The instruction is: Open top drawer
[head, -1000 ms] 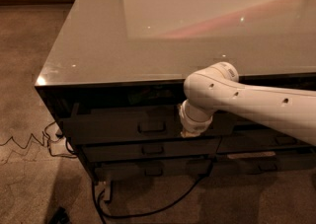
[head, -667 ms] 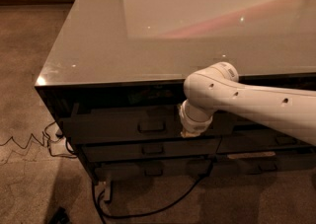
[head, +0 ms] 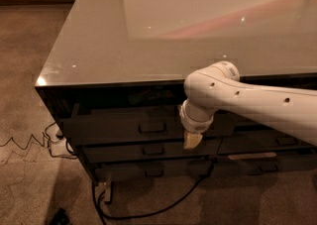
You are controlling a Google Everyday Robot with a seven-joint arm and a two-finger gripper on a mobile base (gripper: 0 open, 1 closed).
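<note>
The top drawer point(head: 114, 126) is the wide dark glossy front just under the counter's edge, with a small bar handle point(head: 152, 128) at its centre. My white arm reaches in from the right across the counter's front. Its wrist hangs in front of the drawer's right part. The gripper point(head: 192, 140) points downward at the drawer's lower edge, a short way right of the handle and lower than it, not touching it. Whether the drawer stands out from the cabinet at all does not show.
Slimmer dark drawer fronts point(head: 153, 149) lie below, and more point(head: 287, 140) to the right behind my arm. The glossy counter top point(head: 148, 45) overhangs them. Cables point(head: 29, 142) trail on the carpet at left, and a black cord point(head: 148, 213) loops below the cabinet.
</note>
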